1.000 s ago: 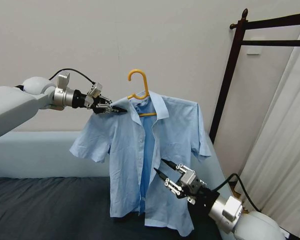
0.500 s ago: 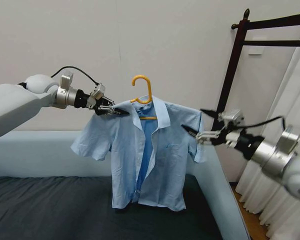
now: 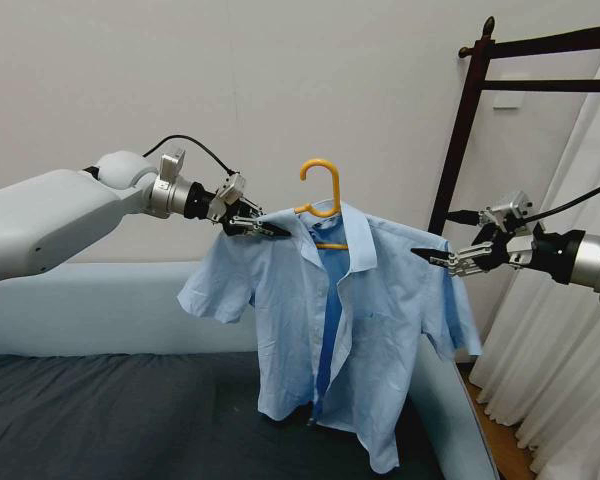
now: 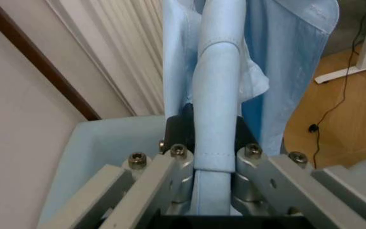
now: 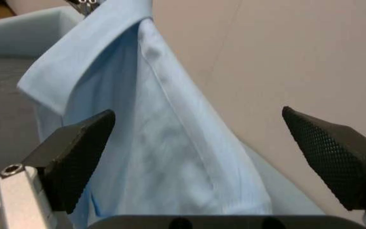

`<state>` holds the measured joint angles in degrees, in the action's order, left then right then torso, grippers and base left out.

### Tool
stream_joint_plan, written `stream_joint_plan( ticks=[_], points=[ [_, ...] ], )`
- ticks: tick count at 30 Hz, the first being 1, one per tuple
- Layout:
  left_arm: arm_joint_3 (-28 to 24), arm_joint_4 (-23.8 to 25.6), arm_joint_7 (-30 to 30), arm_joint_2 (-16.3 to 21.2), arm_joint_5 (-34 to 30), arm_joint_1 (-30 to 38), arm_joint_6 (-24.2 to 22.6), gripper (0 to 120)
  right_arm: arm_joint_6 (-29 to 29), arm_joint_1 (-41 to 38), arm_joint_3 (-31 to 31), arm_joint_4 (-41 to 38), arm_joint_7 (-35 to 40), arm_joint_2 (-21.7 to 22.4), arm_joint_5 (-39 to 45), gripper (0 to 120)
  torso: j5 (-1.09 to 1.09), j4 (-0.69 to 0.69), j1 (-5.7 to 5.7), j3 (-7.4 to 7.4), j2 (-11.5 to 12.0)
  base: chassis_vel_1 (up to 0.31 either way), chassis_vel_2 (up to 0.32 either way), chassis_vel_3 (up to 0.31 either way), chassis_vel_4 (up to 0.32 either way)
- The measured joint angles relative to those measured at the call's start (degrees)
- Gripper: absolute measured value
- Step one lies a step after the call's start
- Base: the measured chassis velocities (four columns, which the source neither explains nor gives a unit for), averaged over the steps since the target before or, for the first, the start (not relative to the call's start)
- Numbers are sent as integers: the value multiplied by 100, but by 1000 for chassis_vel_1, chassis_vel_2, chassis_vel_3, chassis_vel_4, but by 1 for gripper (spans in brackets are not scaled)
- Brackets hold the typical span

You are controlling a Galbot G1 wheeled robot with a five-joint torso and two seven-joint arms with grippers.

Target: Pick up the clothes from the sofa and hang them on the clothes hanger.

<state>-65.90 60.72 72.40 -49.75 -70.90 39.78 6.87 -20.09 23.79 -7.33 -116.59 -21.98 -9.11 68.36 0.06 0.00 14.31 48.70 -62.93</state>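
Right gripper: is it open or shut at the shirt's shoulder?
Open. In the right wrist view the right gripper has its pads wide apart, with the blue shirt seen in the gap, unclamped.

White curtain, pale wall, wooden floor.

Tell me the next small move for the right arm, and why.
Probably ease the right gripper forward and close it on the near shoulder of the blue shirt. Its jaws stand wide open, with that shoulder seam ahead between them and not yet gripped. The left gripper is clamped on the other shoulder, beside the yellow hanger.
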Motion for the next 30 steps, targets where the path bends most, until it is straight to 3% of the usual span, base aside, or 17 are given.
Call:
stream_joint_plan(
  ticks=[2, 6, 7, 9, 11, 19, 22, 25, 30],
  points=[
    [3, 46, -11, 14, 15, -15, -3, 5, -26, -141, 177, -2, 11, -79, -60, 100, -1, -2, 0, 0, 0, 0, 0, 0, 0],
    [113, 272, -85, 108, 108, -172, -23, 5, -367, -1653, 2149, 176, 220, -821, -245, 100, 6, -3, 0, 1, 1, 0, 0, 0, 0],
    [113, 272, -85, 108, 108, -172, -23, 5, -367, -1653, 2149, 176, 220, -821, -245, 100, 6, -3, 0, 1, 1, 0, 0, 0, 0],
    [171, 337, -111, 154, 151, -222, -26, 5, -477, -2794, 3117, 318, 263, -1184, -295, 100, -6, 3, 1, 1, 1, 0, 0, 0, 0],
    [212, 349, -106, 197, 174, -233, -24, 5, -501, -3381, 3502, 381, 285, -1338, -307, 99, -5, 7, 1, 1, 1, 0, 0, 0, 0],
    [225, 320, -53, 247, 286, -245, 28, 5, -488, -3714, 3658, 520, 265, -1256, -259, 99, 2, -5, 0, -1, 1, 0, 0, 0, 0],
    [225, 274, -51, 209, 293, -244, 43, 5, -485, -3777, 3683, 537, 190, -1185, -226, 94, 0, -5, 0, -1, 0, 0, 0, 0, 0],
    [231, 237, -52, 168, 292, -241, 53, 5, -497, -3834, 3782, 562, -37, -1079, -205, 77, 0, -1, 0, 0, 0, 0, 0, 0, 0],
    [260, 249, -53, 191, 292, -237, 62, 5, -526, -3834, 3854, 549, -136, -1006, -176, 61, 0, -1, 0, -1, 0, 0, 0, 0, 0]
  ],
)
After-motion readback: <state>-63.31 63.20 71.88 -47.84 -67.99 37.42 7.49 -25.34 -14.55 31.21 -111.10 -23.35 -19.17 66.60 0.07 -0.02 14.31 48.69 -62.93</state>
